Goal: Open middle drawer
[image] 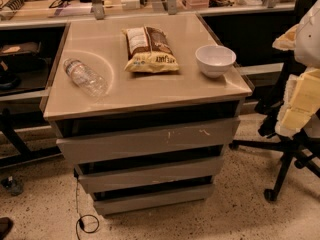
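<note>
The middle drawer (150,174) is the plain grey-beige front between the taller top front with white scratch marks (150,141) and the short bottom front (152,200). It looks closed, with a dark gap above it and its tray hidden. My gripper (296,106) is the white and yellowish shape at the right edge. It hangs to the right of the cabinet, higher than its top, well apart from the drawer fronts.
On the cabinet top (145,89) lie a clear water bottle (86,77), a snack bag (149,49) and a white bowl (215,60). An office chair base (285,156) stands at the right. A cable (85,219) lies on the floor at the front left. A cluttered counter (150,1) runs behind.
</note>
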Controlling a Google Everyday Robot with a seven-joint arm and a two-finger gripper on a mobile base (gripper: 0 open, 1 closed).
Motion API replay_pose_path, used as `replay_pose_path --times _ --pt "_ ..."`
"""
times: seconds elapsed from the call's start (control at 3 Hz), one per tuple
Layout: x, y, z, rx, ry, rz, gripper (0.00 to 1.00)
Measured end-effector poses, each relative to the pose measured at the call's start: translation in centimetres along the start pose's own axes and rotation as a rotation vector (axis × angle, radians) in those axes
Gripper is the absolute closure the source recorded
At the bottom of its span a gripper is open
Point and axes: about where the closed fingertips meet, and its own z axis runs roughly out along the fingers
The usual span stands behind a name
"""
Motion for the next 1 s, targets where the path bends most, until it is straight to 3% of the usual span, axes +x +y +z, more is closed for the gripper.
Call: replay_pose_path --times 0.33,0.67,1.0 --pt "0.2 0.6 0.4 -0.002 0.001 -0.001 0.00" --pt "0.8 3.9 2.5 -0.025 -0.001 -0.002 0.00" --pt "2.3 8.4 8.3 -0.118 -0.007 0.018 0.00"
